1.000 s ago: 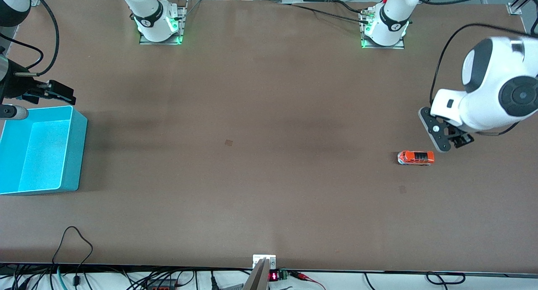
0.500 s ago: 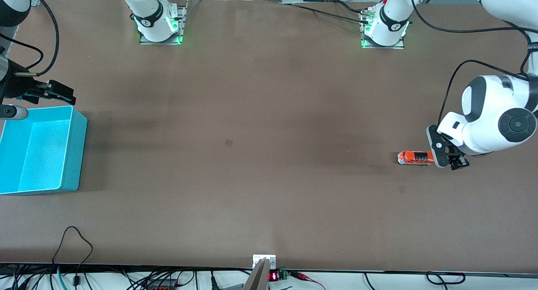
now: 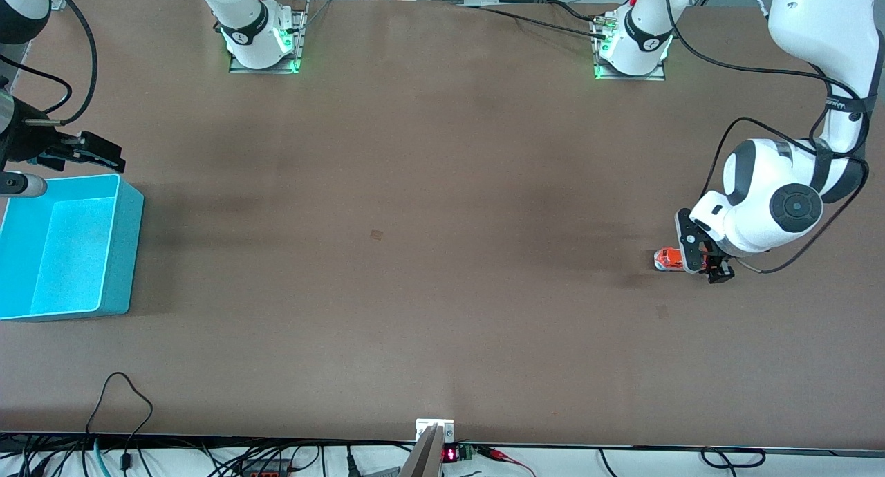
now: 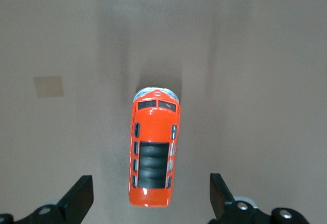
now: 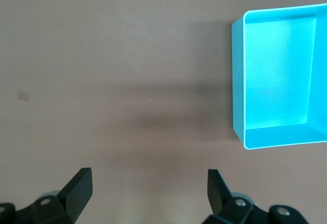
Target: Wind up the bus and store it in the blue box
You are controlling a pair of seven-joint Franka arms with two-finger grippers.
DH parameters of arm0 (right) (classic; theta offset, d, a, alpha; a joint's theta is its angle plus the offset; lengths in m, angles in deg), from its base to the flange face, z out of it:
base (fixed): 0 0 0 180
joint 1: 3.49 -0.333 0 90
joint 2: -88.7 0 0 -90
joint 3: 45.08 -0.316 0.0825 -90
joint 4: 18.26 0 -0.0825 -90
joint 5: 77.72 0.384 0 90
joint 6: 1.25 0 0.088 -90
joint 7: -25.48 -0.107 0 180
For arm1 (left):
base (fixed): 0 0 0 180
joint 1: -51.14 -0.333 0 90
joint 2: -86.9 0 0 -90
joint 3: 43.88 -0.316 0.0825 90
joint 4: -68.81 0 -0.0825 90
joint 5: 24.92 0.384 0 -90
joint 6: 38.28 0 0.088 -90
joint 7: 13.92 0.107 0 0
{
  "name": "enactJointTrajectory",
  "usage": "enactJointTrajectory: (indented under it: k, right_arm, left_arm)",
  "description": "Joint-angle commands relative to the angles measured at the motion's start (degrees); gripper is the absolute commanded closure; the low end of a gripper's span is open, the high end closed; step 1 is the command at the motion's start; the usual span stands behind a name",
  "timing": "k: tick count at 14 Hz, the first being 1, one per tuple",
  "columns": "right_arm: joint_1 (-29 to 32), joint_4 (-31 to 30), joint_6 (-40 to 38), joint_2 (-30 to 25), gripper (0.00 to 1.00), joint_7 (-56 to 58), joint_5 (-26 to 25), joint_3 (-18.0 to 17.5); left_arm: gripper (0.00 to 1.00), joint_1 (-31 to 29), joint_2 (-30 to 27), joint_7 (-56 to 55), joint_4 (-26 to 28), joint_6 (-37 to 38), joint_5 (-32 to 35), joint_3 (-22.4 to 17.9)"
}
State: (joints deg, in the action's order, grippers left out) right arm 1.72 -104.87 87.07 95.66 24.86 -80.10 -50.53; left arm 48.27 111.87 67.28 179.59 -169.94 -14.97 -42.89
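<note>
The orange bus [image 3: 666, 259] stands on the brown table toward the left arm's end. My left gripper [image 3: 701, 263] is low over the end of the bus that points to that table end and hides it. In the left wrist view the bus [image 4: 153, 152] lies lengthwise between my open fingers [image 4: 79, 197], which touch nothing; the gripper [image 4: 152, 201] is still above its end. The blue box [image 3: 130, 256] sits empty at the right arm's end. My right gripper [image 3: 93, 152] waits open over the table by the box's corner; its wrist view shows the box [image 5: 276, 70] and open gripper [image 5: 148, 193].
Small tape marks lie on the table at mid-table [image 3: 376, 234] and near the bus, nearer to the front camera [image 3: 662, 312]. Both arm bases [image 3: 263, 41] [image 3: 632, 48] stand at the back edge. Cables hang along the front edge [image 3: 124, 394].
My left arm has come down and swung over the bus, so the open gripper now hovers above the bus's end. The bus, the box and the right arm have not moved.
</note>
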Motion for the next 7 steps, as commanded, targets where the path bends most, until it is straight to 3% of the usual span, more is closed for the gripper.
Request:
enactJointTrajectory:
  k: [1, 5, 7]
  right_arm:
    - [0.3, -0.2, 0.2, -0.3, 0.00, -0.3, 1.8, -0.3]
    - [0.1, -0.2, 0.2, -0.3, 0.00, -0.4, 1.8, -0.3]
    - [0.1, -0.2, 0.2, -0.3, 0.00, -0.4, 1.8, -0.3]
  left_arm:
    - [0.00, -0.5, 0.5, 2.3, 0.8, -2.9, 0.2, 0.2]
    - [0.00, -1.3, 2.7, 4.8, 0.8, -5.1, 0.0, 0.3]
    - [0.05, -2.5, 3.8, 6.1, 0.8, -6.2, 0.0, 1.7]
